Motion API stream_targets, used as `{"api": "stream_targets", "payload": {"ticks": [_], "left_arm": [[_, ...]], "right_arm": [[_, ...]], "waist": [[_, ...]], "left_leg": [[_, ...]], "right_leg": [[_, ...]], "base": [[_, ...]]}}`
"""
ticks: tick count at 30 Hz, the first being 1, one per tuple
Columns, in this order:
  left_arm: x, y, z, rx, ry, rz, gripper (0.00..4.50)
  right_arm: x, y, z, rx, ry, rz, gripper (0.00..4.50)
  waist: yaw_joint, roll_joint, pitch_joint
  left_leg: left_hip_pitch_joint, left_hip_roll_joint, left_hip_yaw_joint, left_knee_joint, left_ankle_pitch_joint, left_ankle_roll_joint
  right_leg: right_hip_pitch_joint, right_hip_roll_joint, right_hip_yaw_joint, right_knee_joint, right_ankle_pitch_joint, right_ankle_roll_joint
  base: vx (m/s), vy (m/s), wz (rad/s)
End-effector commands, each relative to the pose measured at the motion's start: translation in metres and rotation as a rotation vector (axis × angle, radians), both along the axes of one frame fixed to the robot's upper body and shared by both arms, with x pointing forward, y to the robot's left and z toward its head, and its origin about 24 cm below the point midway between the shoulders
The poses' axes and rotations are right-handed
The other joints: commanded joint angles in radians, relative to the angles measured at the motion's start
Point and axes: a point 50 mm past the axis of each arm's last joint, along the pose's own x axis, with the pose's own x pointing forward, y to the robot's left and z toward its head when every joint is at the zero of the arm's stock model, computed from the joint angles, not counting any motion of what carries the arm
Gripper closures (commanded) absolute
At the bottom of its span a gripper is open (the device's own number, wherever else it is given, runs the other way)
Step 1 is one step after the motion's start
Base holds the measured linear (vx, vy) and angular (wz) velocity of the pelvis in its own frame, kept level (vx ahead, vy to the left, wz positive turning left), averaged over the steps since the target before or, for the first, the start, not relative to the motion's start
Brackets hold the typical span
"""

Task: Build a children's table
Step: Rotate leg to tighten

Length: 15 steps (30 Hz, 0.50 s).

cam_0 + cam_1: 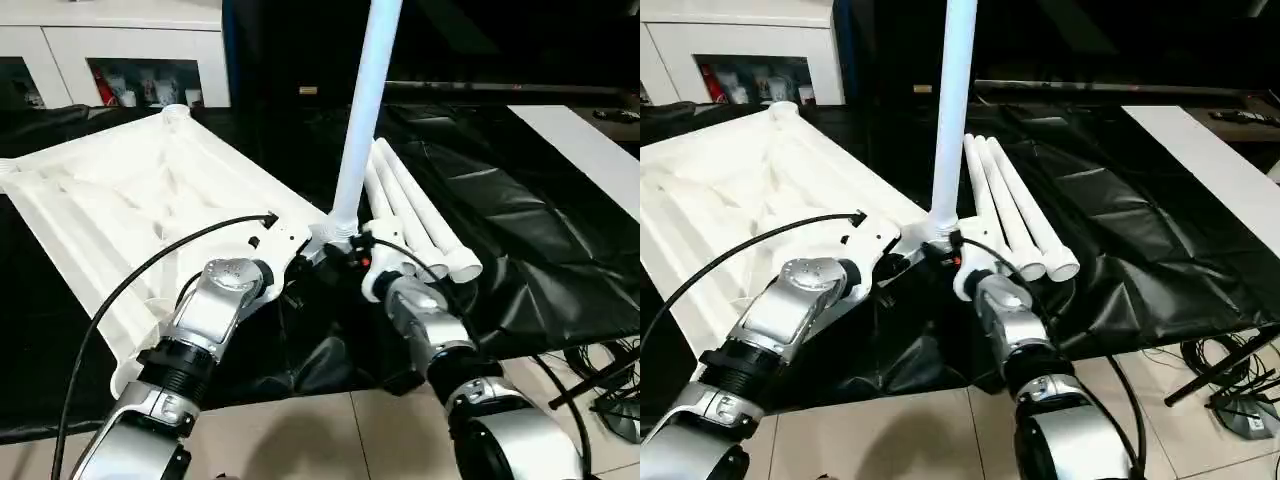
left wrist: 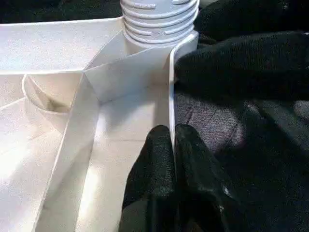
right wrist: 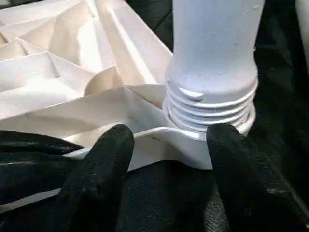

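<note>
Head view, top: white top (image 1: 120,200) lies ribs-up on the black sheet (image 1: 520,250) at the left.
Head view, leg: one leg (image 1: 358,120) stands upright in the top's near right corner socket.
Head view, spare legs: three legs (image 1: 420,215) lie together on the sheet just right of that corner.
Left wrist view: left gripper (image 2: 172,159) is pinched tight on the top's thin edge wall near the socket.
Right wrist view: right gripper (image 3: 169,159) is spread apart, one finger (image 3: 104,159) either side of the socket's rim, below the leg's threaded end (image 3: 210,104); whether they grip I cannot tell.
</note>
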Motion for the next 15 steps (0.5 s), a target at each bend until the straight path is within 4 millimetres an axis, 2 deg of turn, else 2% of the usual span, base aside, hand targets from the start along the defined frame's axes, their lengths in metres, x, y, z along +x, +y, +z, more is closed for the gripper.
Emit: {"api": "stream_targets", "payload": {"ticks": [1,6,7,8,9,10,11,13,14,15], "left_arm": [[-0.009,-0.008,-0.009,0.005,0.031,-0.087,4.5],[-0.014,0.01,-0.011,0.037,0.048,-0.097,4.5],[-0.016,0.018,-0.012,0.046,0.051,-0.101,4.5],[-0.016,0.021,-0.013,0.051,0.053,-0.099,4.5],[-0.017,0.023,-0.013,0.054,0.055,-0.098,4.5],[-0.017,0.029,-0.013,0.064,0.055,-0.098,4.5],[-0.018,0.04,-0.013,0.076,0.068,-0.106,4.5],[-0.02,0.044,-0.012,0.082,0.065,-0.134,4.5],[-0.021,0.046,-0.011,0.083,0.074,-0.156,4.5],[-0.023,0.048,-0.011,0.083,0.081,-0.171,4.5]], "right_arm": [[-0.004,0.014,0.0,0.02,0.013,0.103,1.23],[-0.003,0.003,0.011,-0.017,-0.065,0.198,1.04],[-0.004,-0.003,0.014,-0.026,-0.085,0.234,0.77],[-0.005,-0.006,0.016,-0.033,-0.092,0.253,0.7],[-0.006,-0.008,0.016,-0.037,-0.097,0.265,0.66],[-0.007,-0.014,0.019,-0.05,-0.106,0.297,0.58],[-0.011,-0.029,0.022,-0.083,-0.113,0.362,0.46],[-0.014,-0.036,0.024,-0.1,-0.113,0.4,0.34],[-0.016,-0.042,0.025,-0.123,-0.113,0.429,0.22],[-0.017,-0.046,0.026,-0.14,-0.112,0.449,0.14]], "waist": [[0.001,0.013,-0.044],[0.002,0.009,-0.046],[0.002,0.011,-0.049],[0.0,0.005,-0.048],[0.006,0.007,-0.049],[0.007,0.006,-0.049],[0.009,0.006,-0.048],[0.009,0.005,-0.049],[0.007,0.007,-0.049],[0.007,0.005,-0.049]], "left_leg": [[-0.003,0.022,-0.003,-0.071,-0.192,0.019],[-0.005,0.024,-0.004,-0.069,-0.155,0.033],[-0.004,0.023,-0.002,-0.067,-0.122,0.042],[-0.005,0.022,0.0,-0.066,-0.113,0.048],[-0.005,0.023,-0.001,-0.065,-0.091,0.057],[-0.006,0.023,-0.001,-0.065,-0.078,0.063],[-0.004,0.021,0.0,-0.064,-0.077,0.067],[-0.004,0.02,0.0,-0.064,-0.069,0.07],[-0.004,0.02,0.001,-0.064,-0.069,0.068],[-0.004,0.019,0.001,-0.064,-0.081,0.065]], "right_leg": [[0.038,-0.073,0.045,-0.092,-0.117,-0.183],[0.043,-0.073,0.044,-0.088,-0.074,-0.186],[0.041,-0.073,0.044,-0.084,-0.028,-0.196],[0.043,-0.07,0.044,-0.083,-0.014,-0.198],[0.046,-0.071,0.044,-0.079,0.019,-0.198],[0.047,-0.069,0.042,-0.077,0.042,-0.198],[0.048,-0.066,0.042,-0.078,0.056,-0.194],[0.049,-0.066,0.042,-0.076,0.083,-0.197],[0.048,-0.066,0.042,-0.076,0.085,-0.2],[0.05,-0.065,0.041,-0.078,0.07,-0.202]], "base": [[0.0,0.0,0.0],[0.0,0.0,0.0],[0.0,0.0,0.0],[0.0,0.0,0.0],[0.0,0.0,0.0],[0.0,0.0,0.0],[0.0,0.0,0.0],[0.0,0.0,0.0],[0.0,0.0,0.0],[0.0,0.0,0.0]]}}
